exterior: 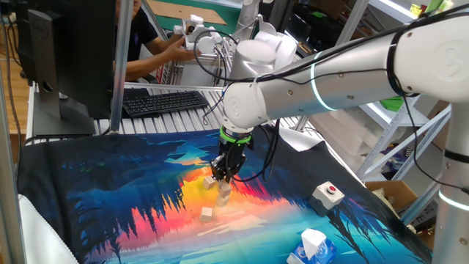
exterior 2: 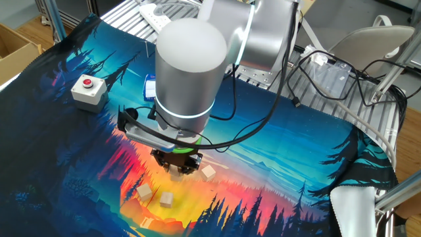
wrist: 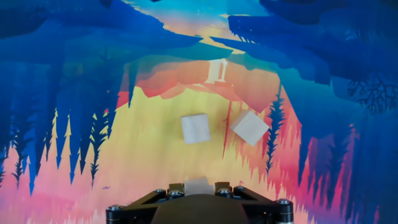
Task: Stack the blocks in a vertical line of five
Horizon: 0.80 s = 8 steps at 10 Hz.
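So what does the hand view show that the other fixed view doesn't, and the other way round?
Only the hand view: a close-up of just the edge of the gripped block between the fingers of the end effector, which looks closed on it.
Only the other fixed view: the arm from outside, the white box with a red button at the mat's far side, and a third loose block.
Both: the forest-print mat and loose blocks lying on its orange part near the end effector.
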Available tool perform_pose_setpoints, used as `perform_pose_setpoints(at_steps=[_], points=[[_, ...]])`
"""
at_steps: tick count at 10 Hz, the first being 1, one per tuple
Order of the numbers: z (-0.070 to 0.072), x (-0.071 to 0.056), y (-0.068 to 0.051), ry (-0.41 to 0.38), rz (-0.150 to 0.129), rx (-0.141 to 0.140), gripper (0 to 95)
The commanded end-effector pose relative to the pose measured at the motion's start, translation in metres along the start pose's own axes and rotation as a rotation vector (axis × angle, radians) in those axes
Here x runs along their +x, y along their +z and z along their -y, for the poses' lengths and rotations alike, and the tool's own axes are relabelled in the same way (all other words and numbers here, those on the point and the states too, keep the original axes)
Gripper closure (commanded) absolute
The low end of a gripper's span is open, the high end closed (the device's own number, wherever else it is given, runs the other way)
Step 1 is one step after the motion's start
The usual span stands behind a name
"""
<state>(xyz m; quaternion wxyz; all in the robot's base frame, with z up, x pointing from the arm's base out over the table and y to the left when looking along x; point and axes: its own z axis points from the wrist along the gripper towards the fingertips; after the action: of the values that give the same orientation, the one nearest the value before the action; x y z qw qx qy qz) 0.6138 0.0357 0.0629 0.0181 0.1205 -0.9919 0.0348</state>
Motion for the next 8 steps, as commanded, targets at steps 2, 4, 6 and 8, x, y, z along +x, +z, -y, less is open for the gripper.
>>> perform_pose_setpoints(at_steps=[2, 4, 6, 8], points=[[-0.0005, -0.0002, 0.0019, 0.000, -0.003, 0.002, 95.0], [-0.0013, 0.0003, 0.0038, 0.000, -0.007, 0.005, 95.0], [-0.0015, 0.0022, 0.0059, 0.000, -0.009, 0.008, 95.0], [-0.0008, 0.0038, 0.0075, 0.000, -0.009, 0.009, 95.0]])
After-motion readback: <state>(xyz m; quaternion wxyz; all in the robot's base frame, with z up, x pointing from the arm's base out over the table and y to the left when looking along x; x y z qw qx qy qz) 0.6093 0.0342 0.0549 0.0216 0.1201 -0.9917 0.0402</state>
